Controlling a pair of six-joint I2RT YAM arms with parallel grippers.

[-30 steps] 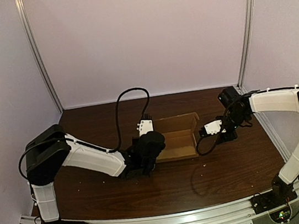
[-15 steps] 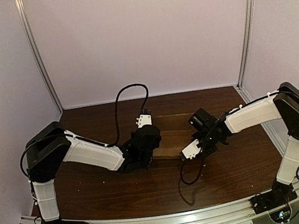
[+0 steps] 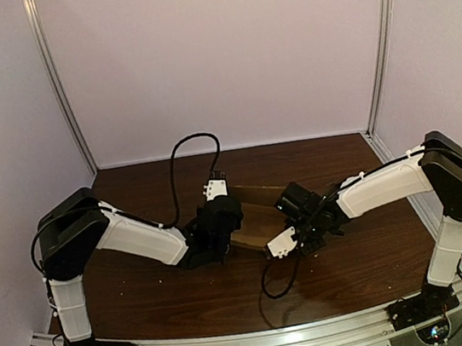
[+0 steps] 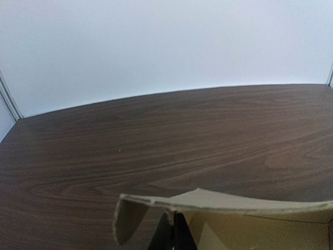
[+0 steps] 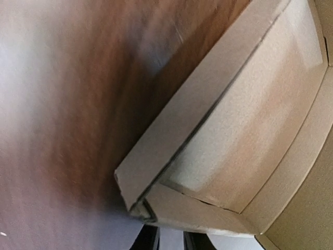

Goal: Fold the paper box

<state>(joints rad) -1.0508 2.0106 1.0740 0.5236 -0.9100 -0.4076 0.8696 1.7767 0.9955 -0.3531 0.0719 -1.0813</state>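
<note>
**A:** Two grip points, one per end. The paper box (image 3: 255, 219) sits mid-table (image 3: 341, 282) between the arms, and from above it looks tipped rather than flat.

**B:** Handling?

**A:** My guess is light, thin card with floppy walls. The top edge bows in the left wrist view. It'll crease easily, so hold a wall edge near a corner, not mid-panel. The matte surface shouldn't slip.

**B:** Jaws?

**A:** Left gripper (image 4: 173, 235): both dark fingertips show, closed together at the wall edge. Right gripper (image 5: 170, 240): the tips are a narrow gap apart, right at a box corner. Can't tell if they pinch the card.

**B:** Looks?

**A:** Plain brown open tray, unprinted. That corner gapes where the end flap meets the side wall, so it isn't tucked.
</note>
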